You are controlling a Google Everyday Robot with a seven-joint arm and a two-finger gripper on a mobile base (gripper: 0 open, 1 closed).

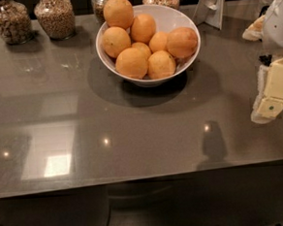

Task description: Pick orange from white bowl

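Observation:
The white bowl (169,14) stands at the back middle of the grey table and holds several round fruits. The orange (181,41), deeper and slightly reddish, lies at the bowl's right side against the rim. Paler yellow-orange fruits fill the rest, one piled on top at the back left (118,12). My gripper (272,92) hangs at the right edge of the view, above the table, to the right of the bowl and nearer to me, well apart from it. It holds nothing that I can see. Its shadow falls on the table near the front edge.
Glass jars of grains (54,16) stand along the back edge, left of and behind the bowl. A white stand (212,5) is at the back right, with a pale object (254,28) beside it. The table's front edge (136,181) runs across the lower view.

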